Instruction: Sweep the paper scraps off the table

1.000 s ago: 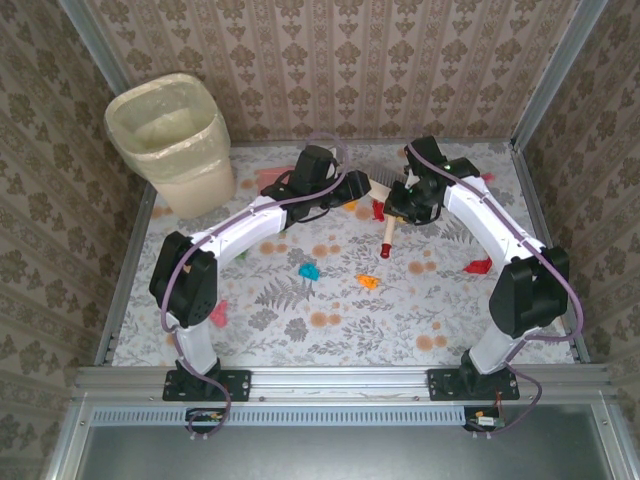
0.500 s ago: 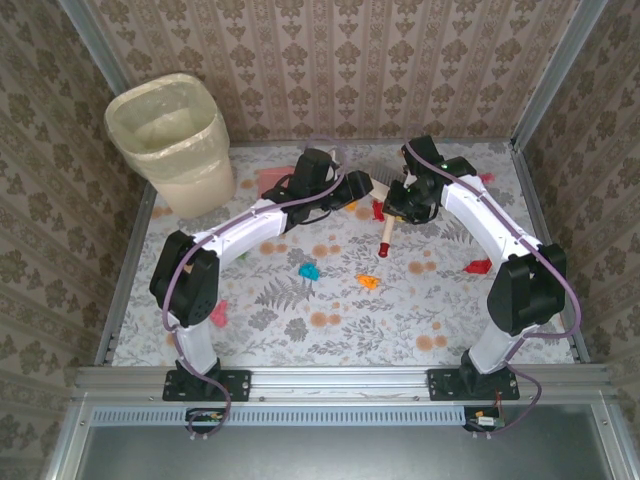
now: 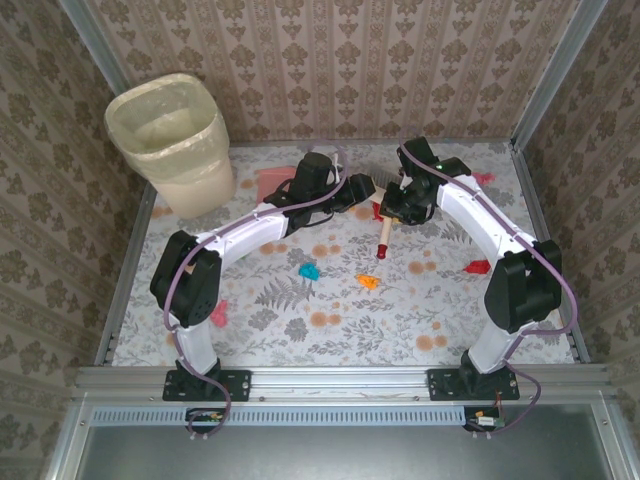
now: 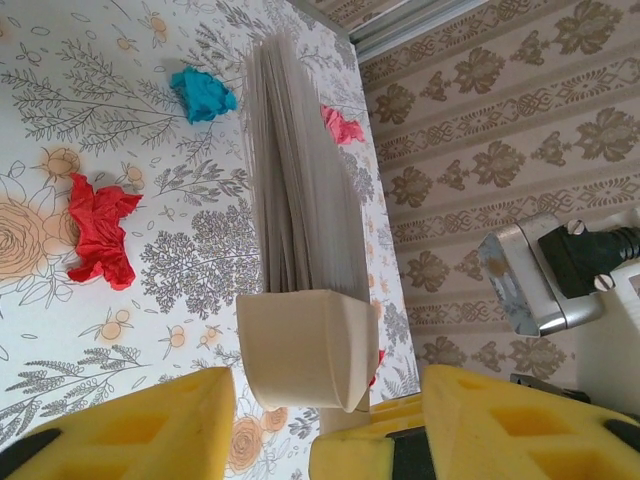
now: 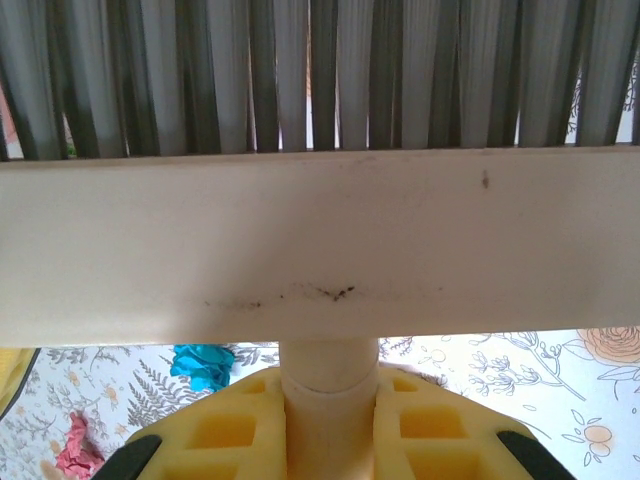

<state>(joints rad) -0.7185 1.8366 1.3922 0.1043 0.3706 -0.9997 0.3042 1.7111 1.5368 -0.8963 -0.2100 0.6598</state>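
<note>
The left arm (image 3: 250, 225) and right arm (image 3: 480, 215) have barely moved in the past second. The right jaws pinch the handle of the brush (image 3: 384, 235), and the left jaws stand spread beside its head. The paper scraps (image 3: 309, 270) lie scattered and unmoved across the surface (image 3: 300, 330), so the sweeping seemingly has yet to bite.

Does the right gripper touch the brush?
Touching. The right wrist view shows the neck of the brush clamped between the yellow jaws of the right gripper, with no gap on either side.
</note>
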